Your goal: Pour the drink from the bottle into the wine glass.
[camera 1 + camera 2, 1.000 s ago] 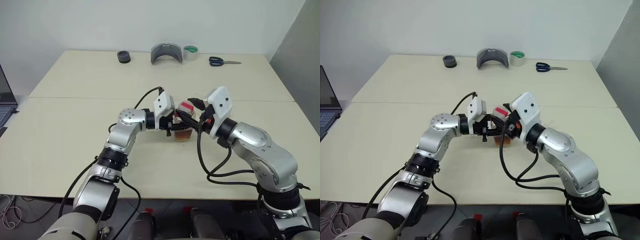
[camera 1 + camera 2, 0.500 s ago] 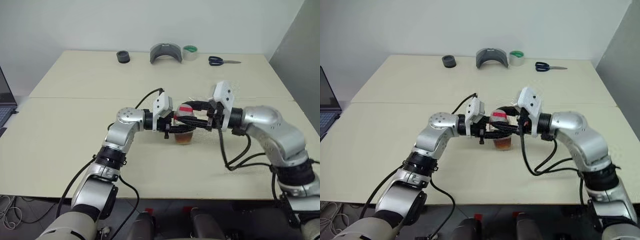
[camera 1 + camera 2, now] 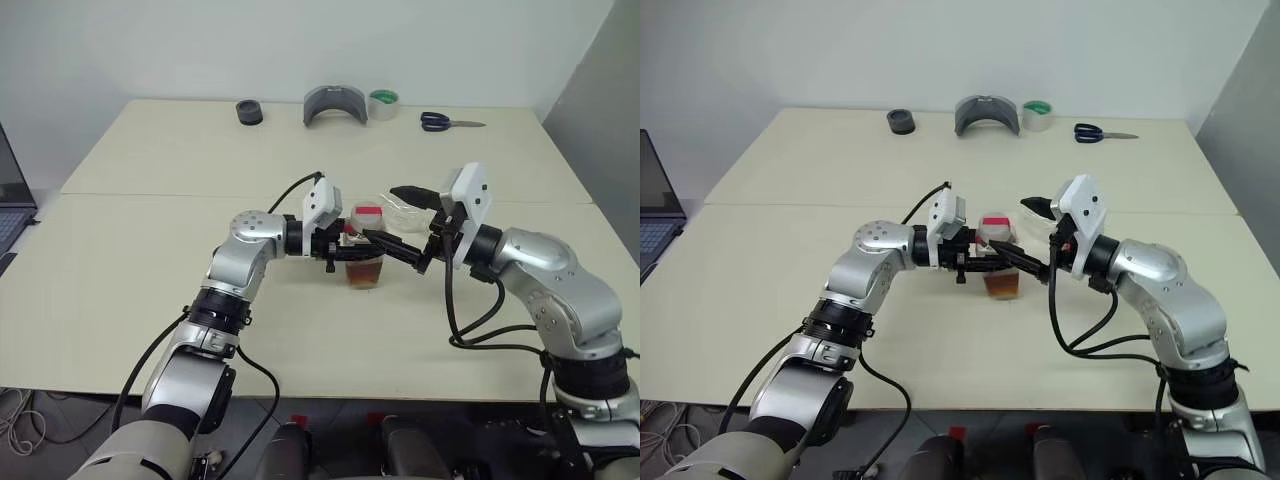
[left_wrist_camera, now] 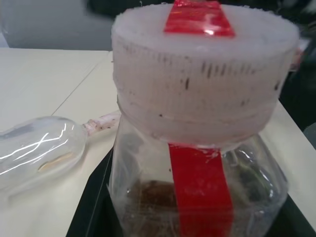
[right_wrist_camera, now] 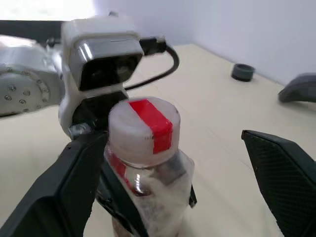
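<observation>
Pale tabletop (image 3: 150, 250) is bearing the bottle (image 3: 366, 258), which is standing upright with its cap (image 5: 142, 122) on, while the wine glass (image 3: 405, 208) is lying on its side just behind the right gripper (image 3: 397, 220). Left gripper (image 3: 345, 245) is clamping the bottle's body, the right one gaping wide with one finger beside the cap, gripping nothing. To uncap well, the right fingers should be closing squarely around the cap while the left is keeping the bottle steady.

A pale cream counter (image 3: 150, 250) is filling the middle of the room, a seam running left to right across it. A plain white wall (image 3: 200, 45) is standing behind its far edge, evenly lit. A grey panel (image 3: 600, 90) is rising at the far right. A laptop (image 3: 658, 215) is sitting at the left edge.
</observation>
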You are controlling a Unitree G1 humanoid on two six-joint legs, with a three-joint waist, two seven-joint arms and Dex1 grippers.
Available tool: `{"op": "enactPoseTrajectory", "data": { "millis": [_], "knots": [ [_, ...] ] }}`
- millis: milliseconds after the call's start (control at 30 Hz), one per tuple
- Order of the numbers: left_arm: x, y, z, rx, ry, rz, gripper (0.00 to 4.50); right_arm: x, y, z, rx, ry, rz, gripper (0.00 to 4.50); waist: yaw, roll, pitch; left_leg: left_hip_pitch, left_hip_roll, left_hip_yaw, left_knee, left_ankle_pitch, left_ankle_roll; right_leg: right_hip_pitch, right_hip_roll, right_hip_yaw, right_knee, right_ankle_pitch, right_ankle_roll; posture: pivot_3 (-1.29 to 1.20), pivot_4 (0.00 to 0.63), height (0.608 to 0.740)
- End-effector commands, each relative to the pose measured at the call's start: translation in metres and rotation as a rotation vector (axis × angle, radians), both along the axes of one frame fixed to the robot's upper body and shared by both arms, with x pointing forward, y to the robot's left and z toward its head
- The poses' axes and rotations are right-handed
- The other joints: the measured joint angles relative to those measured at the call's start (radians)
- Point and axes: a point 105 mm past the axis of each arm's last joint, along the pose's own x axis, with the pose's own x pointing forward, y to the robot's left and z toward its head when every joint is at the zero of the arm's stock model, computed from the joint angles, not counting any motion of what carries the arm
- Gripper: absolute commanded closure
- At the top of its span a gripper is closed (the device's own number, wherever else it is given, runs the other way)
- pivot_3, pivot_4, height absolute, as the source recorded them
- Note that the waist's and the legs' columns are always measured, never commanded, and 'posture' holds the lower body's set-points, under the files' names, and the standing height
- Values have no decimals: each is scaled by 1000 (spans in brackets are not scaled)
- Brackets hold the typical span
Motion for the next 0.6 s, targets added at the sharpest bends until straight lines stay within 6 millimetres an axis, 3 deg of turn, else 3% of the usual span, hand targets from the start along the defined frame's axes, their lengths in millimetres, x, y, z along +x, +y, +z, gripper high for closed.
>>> {"op": "enactPoseTrajectory", "data": {
  "millis": [33, 333, 600],
  "knots": [
    [4, -1, 20, -38, -67, 5, 2704, -13, 9, 13, 45, -71, -80, 0, -1, 0, 0, 0, 0, 0, 0, 0, 0, 0, 0, 0, 0, 0, 0, 0, 150, 740],
    [8, -5, 21, -29, -71, -6, 2704, 3, 29, -4, 53, -60, -275, 0, 1, 0, 0, 1, 0, 0, 1, 0, 0, 0, 1, 0, 1, 0, 0, 0, 150, 740],
    [7, -6, 21, -20, -78, -16, 2704, 9, 30, 0, 102, -65, -290, 0, 0, 0, 0, 0, 0, 1, 0, 0, 0, 0, 0, 0, 0, 0, 0, 0, 150, 740]
  ]
}}
